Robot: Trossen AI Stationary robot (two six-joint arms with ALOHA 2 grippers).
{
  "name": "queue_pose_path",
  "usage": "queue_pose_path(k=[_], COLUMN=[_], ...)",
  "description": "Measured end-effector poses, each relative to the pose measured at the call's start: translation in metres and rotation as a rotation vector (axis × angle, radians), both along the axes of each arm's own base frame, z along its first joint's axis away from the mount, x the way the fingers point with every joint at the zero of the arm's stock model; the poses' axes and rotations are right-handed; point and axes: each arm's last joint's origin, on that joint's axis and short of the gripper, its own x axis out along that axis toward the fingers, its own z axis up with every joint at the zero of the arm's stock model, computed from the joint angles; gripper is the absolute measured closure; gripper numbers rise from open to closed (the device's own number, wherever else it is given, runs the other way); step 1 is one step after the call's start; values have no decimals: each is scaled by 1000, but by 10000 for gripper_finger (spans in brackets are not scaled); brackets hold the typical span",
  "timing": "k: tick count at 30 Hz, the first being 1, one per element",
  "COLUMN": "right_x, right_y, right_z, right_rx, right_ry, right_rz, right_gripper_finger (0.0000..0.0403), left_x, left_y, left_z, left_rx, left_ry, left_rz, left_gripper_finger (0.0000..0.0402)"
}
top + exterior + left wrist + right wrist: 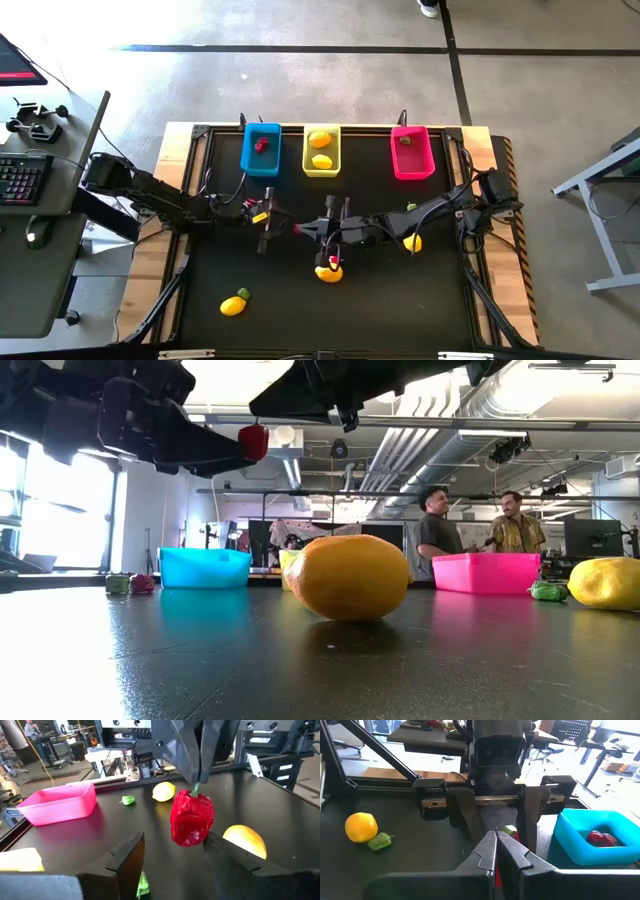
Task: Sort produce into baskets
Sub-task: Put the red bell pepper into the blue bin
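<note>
Your right gripper point(196, 767) is clamped on the green stem of a red pepper point(192, 818), which hangs clear of the counter point(300, 300) mid-table, to one side of a lemon point(329, 273). The left gripper point(497, 817) faces it with fingers point(131, 862) spread apart on either side of the pepper, not yet touching. The pepper looks light, smooth and probably hollow plastic, so it may swing or slip on that thin stem; judge a handover by closing the left across the broad red body, then carry it to the blue basket point(261, 150), where another red piece point(262, 145) lies.
</note>
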Motion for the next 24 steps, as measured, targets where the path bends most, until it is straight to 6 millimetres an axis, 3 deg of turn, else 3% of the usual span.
queue_pose_path(k=[11, 24], right_x=[0, 1], right_y=[0, 0], right_z=[2, 3], right_rx=[6, 10], right_ry=[-22, -29], right_rz=[3, 0], right_gripper_finger=[403, 388], left_x=[0, 0], left_y=[-1, -6], left_z=[1, 2], left_rx=[-5, 43], left_ry=[-11, -25], left_rz=[-31, -77], left_gripper_finger=[264, 378])
